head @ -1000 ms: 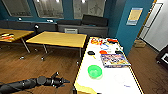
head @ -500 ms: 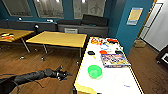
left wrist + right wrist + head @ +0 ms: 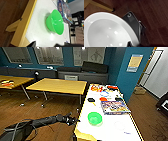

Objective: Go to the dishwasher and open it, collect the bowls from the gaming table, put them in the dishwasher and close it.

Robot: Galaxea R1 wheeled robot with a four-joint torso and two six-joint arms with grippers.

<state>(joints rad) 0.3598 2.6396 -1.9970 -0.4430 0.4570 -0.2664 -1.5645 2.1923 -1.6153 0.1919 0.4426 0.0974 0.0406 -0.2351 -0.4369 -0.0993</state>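
Reaching the left gripper [image 3: 75, 121] toward small round translucent bright-green plastic bowl [image 3: 95, 118], lower centre of frame, on long white-topped gaming table [image 3: 112, 132]; finger spread unreadable. Looking light, stiff, slippery; gripping at thin flared rim [image 3: 60, 23] probably best.

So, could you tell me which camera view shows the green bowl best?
The left wrist view: the green bowl appears large and close, upright on the white table. The head view shows it small, beyond the left gripper.
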